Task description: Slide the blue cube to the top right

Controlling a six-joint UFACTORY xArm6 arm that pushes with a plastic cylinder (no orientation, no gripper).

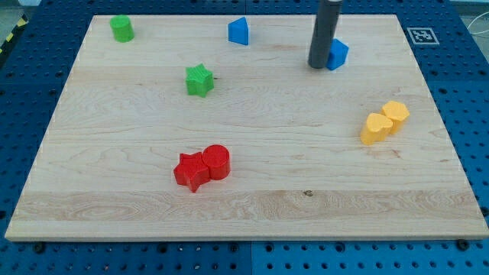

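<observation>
Blue cube: the blue cube (338, 54) sits near the view's top, right of the middle, on the wooden board (252, 206).
Which way it points: one corner faces the view's right. It looks about as wide as it is tall, so I cannot pick a long side.
My tip: my tip (318, 66) is at the end of a dark rod that comes down from the view's top. It sits just beside the cube's left side. It looks like it touches the cube, but I cannot be sure.
What my tip holds: nothing. It is only a plain rod end with no parts that open or close.
Boxes or bowls: I see only the flat board, and every block lies right on it.
Other blue block: a blue wedge-like block (239, 31) is near the view's top, left of my rod and well apart from the cube.
Green blocks: a green cylinder (121, 28) is at the top left. A green star (199, 80) is lower, left of the middle.
Red blocks: a red star (190, 171) and a red cylinder (217, 161) touch each other near the view's bottom.
Yellow blocks: a yellow heart (375, 128) and a yellow block (396, 115) touch at the view's right.
Around the board: a blue table with holes (30, 92).
</observation>
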